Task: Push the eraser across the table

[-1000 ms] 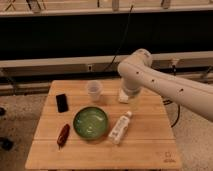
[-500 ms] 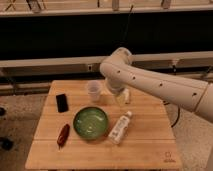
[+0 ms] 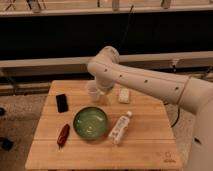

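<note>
1. The bench (image 3: 150,145) carries the eraser (image 3: 62,103) near its left edge as pictured, long axis running near-to-far.
2. Slightly farther back, the tool (image 3: 106,96) hangs mid-bench, spread wide and apparently empty. The eraser lies well apart, leftward.

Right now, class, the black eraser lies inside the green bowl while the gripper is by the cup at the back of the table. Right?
No. The camera view shows the eraser lying flat on the table, apart from the green bowl, not inside it. The gripper is by the cup, as you said.
</note>
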Controlling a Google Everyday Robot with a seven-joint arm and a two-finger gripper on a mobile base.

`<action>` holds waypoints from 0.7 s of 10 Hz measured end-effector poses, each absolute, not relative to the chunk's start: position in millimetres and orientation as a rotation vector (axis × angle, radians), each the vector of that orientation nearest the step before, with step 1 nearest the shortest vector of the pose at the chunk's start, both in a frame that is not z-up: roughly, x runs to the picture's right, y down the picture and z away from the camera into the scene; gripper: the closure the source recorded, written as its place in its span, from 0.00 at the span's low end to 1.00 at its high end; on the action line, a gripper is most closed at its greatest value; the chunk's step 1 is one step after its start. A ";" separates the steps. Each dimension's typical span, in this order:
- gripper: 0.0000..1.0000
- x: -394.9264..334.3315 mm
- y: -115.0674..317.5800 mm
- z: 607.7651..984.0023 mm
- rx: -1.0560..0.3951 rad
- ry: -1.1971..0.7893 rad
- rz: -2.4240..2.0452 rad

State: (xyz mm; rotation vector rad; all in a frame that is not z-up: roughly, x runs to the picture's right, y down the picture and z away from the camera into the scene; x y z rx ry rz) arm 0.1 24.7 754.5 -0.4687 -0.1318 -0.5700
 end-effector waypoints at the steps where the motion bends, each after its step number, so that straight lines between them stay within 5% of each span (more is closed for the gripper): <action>1: 0.20 -3.0 23.8 756.3 -0.467 -0.136 -0.587; 7: 0.20 -40.3 11.9 773.1 -0.440 -0.167 -0.646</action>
